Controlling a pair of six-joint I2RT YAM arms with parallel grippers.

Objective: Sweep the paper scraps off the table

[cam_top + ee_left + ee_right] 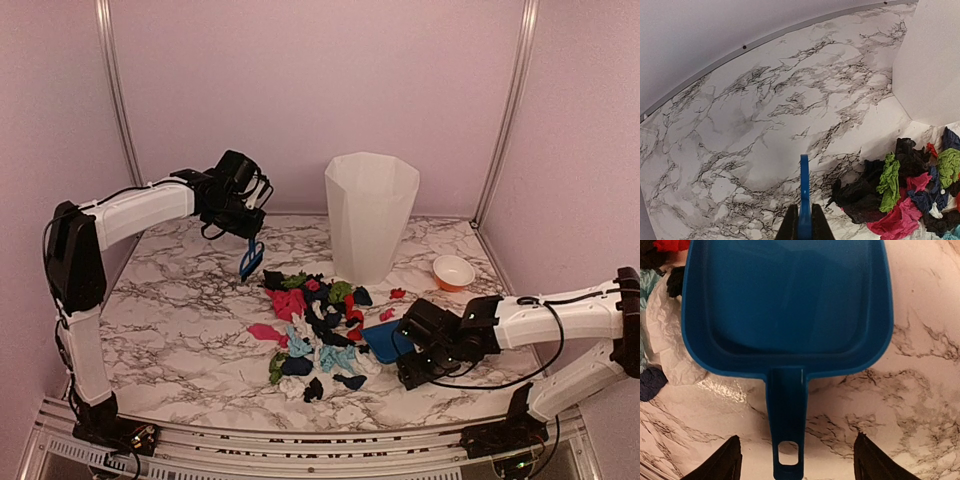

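**1. Left fingers** (789, 226): black, drawn in narrow and clamped on the handle of a slim blue plastic brush (804, 192), which the wrist view shows edge-on. The brush hangs over bare marble at the far-left fringe of the heap. Whether its tip touches down cannot be told.

**2. Right fingers** (724, 463): black, spread wide, holding nothing. They flank the handle of a blue plastic dustpan (785, 305) without touching it. The pan lies flat with its mouth toward the back of the table, and a crumpled white scrap sits just beside one side wall.

**3. Small crumpled paper scraps** (315, 330): black, red, pink, green, light blue and white.
- **Position:** one loose heap at mid-table between brush and dustpan, its right edge at the pan's side wall. A few red bits lie slightly apart toward the right.
- **Handling (judged):** very light, soft and springy, likely to roll or scatter under a quick stroke. They are better pushed by bristles than pinched singly.
- **Grasp (judged):** take hold of the tools instead, with the pan held at mid-handle so it stays flat.

**4. White marble-patterned surface** (170, 320): smooth and glossy, so the scraps should slide easily.

**5. Tall white faceted plastic bin** (370, 215): upright behind the heap, with a small orange bowl (453, 271) near it on the right.
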